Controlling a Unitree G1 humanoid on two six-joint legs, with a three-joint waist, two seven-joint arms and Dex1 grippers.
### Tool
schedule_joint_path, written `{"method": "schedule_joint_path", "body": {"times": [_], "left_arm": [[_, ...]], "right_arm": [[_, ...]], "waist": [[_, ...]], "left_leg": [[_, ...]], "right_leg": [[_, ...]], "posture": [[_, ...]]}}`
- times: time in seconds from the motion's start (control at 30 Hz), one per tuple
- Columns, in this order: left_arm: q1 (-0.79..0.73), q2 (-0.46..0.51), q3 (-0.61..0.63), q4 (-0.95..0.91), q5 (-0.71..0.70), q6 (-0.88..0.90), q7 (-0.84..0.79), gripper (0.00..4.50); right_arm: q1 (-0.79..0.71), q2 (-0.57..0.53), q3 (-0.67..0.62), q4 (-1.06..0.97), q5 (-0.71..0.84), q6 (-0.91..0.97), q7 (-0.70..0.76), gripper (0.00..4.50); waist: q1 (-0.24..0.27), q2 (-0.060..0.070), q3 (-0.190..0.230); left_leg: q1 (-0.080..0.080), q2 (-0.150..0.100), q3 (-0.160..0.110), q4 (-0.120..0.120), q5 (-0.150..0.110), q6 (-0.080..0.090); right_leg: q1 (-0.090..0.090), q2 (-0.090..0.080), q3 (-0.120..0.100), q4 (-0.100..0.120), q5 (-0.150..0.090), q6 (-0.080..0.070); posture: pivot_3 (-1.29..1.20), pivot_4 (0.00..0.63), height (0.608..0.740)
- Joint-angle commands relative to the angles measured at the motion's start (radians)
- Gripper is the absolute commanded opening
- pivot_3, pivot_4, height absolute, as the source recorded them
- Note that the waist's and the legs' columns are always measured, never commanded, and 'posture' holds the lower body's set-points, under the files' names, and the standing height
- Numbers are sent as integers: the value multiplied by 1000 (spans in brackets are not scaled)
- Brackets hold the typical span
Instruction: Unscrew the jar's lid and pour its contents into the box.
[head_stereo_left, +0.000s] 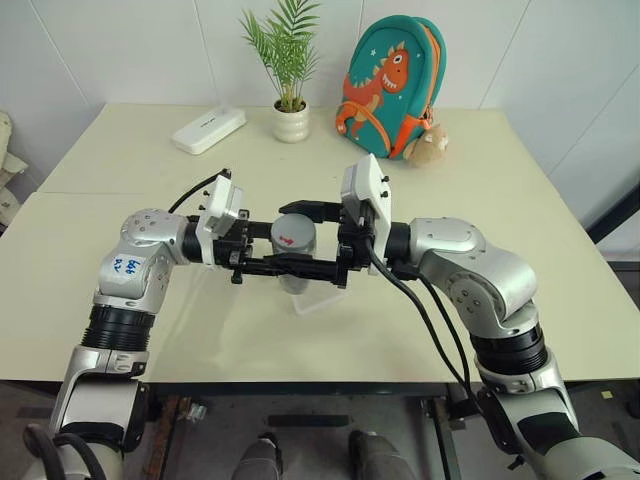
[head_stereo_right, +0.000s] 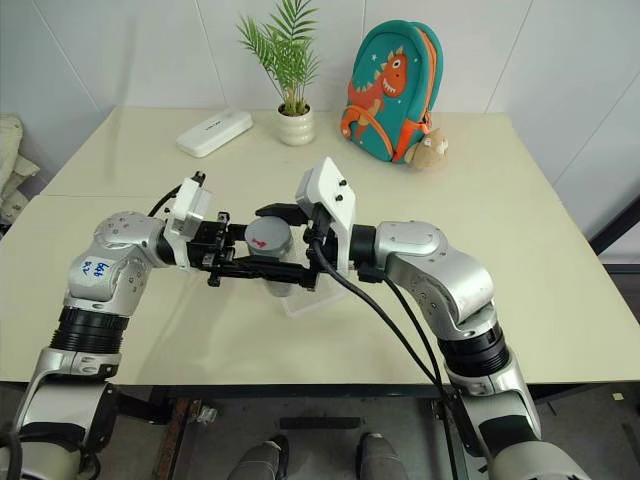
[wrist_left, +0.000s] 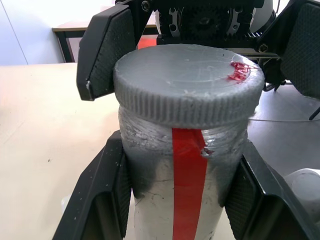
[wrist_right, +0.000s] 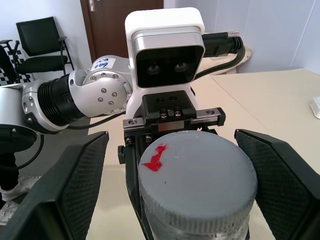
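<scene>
**Grey-capped jar held aloft between two arms**

Grey ribbed plastic topped the jar (head_stereo_left: 294, 243) in the left eye view, where it hung upright above the pale worktop (head_stereo_left: 130, 215), midway between the two arms. The left gripper (head_stereo_left: 268, 262) reached in from the left with its jaws clenched on the jar's body. The right gripper (head_stereo_left: 312, 240) came in from the opposite side, its jaws released and standing either side of the lid (head_stereo_left: 293, 228). Just below the jar, the clear box (head_stereo_left: 322, 298) rested on the worktop. At the far edge sat a white case (head_stereo_left: 208, 129), a potted plant (head_stereo_left: 290, 70), a teal dinosaur backpack (head_stereo_left: 391, 85) and a small plush toy (head_stereo_left: 430, 146).

The right eye view showed the same arrangement, the jar raised over the box, well apart from the things at the back.

In the left wrist view, the black fingers (wrist_left: 107, 185) pressed against both sides of the jar below the lid, and a red strip (wrist_left: 189, 185) ran down the jar's wall. A red mark lay on the lid's top near its edge.

In the right wrist view, the right fingers (wrist_right: 65, 187) stood wide on both sides of the lid, only the left one clear of its ribbed rim. The contents could not be made out.
</scene>
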Motion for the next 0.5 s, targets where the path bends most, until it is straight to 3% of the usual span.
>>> {"method": "schedule_joint_path", "body": {"times": [0.03,0.5], "left_arm": [[0,11,12,-31,-3,-7,-7,2022],[18,6,16,-62,-7,-14,-13,2022]], "right_arm": [[-37,7,2,-9,0,-48,22,4227],[-71,4,10,85,-34,-95,32,4227]], "waist": [[0,0,0],[0,0,0]], "left_leg": [[0,0,0,0,0,0],[0,0,0,0,0,0]], "right_leg": [[0,0,0,0,0,0],[0,0,0,0,0,0]], "posture": [[0,150,740],[0,150,740]]}}
